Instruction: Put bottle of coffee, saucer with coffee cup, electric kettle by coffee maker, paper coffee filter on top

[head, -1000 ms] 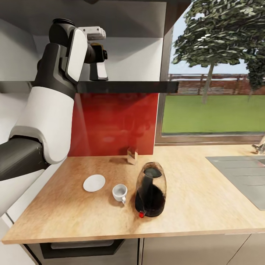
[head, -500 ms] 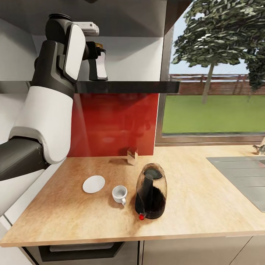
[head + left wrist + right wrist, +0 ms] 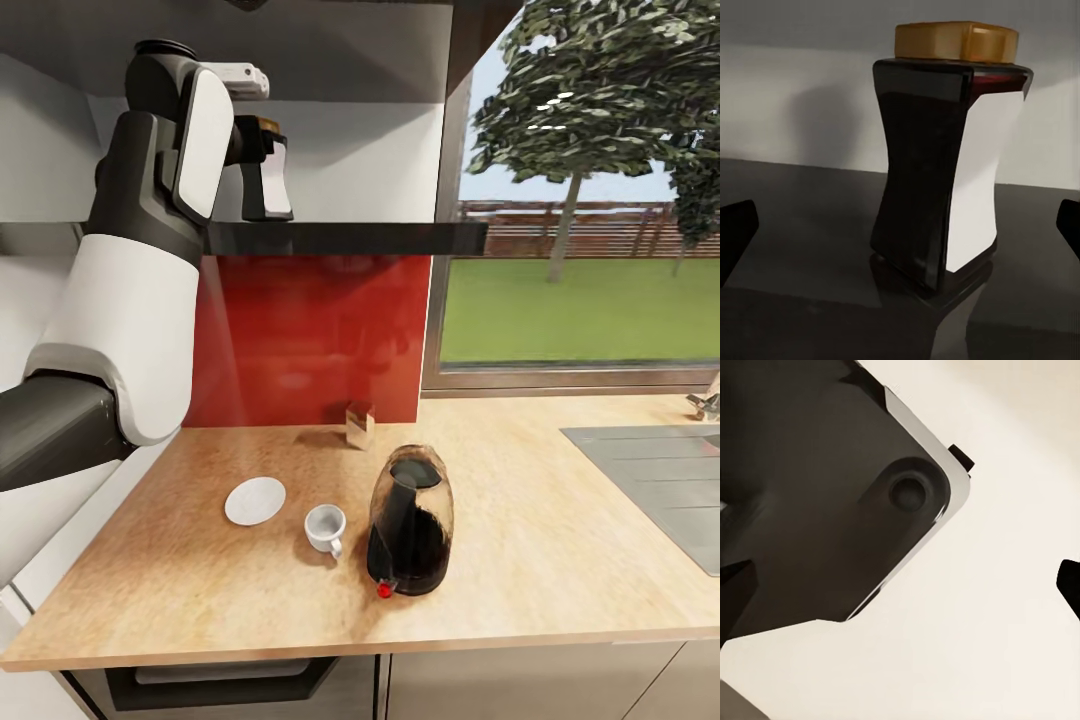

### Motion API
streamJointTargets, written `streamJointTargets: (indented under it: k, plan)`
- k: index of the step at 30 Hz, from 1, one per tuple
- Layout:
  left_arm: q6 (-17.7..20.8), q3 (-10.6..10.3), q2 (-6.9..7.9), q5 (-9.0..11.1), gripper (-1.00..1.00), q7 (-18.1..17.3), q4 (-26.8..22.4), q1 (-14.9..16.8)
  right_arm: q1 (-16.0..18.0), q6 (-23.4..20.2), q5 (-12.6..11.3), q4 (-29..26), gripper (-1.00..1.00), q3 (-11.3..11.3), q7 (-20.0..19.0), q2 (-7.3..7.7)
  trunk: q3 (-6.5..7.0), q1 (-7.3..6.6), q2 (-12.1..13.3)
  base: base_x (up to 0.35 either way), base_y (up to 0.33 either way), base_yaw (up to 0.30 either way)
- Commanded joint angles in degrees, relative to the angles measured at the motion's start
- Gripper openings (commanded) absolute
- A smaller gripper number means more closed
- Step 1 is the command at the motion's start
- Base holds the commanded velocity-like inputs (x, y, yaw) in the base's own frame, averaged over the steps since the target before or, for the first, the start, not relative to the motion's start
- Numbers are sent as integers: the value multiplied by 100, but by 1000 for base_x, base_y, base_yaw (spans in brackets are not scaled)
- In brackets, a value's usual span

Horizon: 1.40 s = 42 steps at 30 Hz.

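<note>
On the countertop (image 3: 560, 560), nearest the front edge, the electric kettle (image 3: 410, 522) stands upright with its red switch facing forward. At its 9 o'clock sits the coffee cup (image 3: 325, 525), and the bare saucer (image 3: 255, 499) lies just beyond that, apart from it. Farther back, at 12 o'clock, the bottle of coffee (image 3: 949, 161) stands upright on the kitchen shelf (image 3: 380, 237); its white label carries no readable writing. The left gripper (image 3: 900, 225) is spread wide, fingertips flanking the bottle without touching. The right gripper (image 3: 900, 585) also gapes, holding nothing.
</note>
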<state>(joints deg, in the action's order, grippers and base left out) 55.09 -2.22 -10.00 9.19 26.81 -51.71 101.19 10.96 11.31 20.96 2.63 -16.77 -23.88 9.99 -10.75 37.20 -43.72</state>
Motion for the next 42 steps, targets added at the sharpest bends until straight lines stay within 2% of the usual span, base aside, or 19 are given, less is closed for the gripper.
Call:
streamJointTargets:
  k: [1, 17, 22, 28, 42]
  plan:
    - [10, -6, 0, 61, 100, 53, 0, 6, 10, 47, -6, 18, 100, -37, -2, 1, -8, 1, -5, 0, 0, 0]
    - [0, -6, 0, 80, 100, 27, 221, 6, 11, 47, -5, 18, 100, -37, -2, 3, -8, 1, -5, 51, -11, 0]
    - [-116, -6, 0, 83, 100, 34, 253, 6, 9, 47, -5, 18, 100, -37, 2, 2, -8, 1, -5, 55, -11, 0]
    - [-136, -13, 0, 91, 100, 33, 246, 6, 8, 47, -6, 18, 100, -43, 146, -5, -8, 1, -5, 137, -1, 0]
    - [-139, -22, 0, 100, 100, 27, 168, 6, 10, 47, -5, 18, 100, -45, 182, -6, -8, 1, -5, 72, 0, 0]
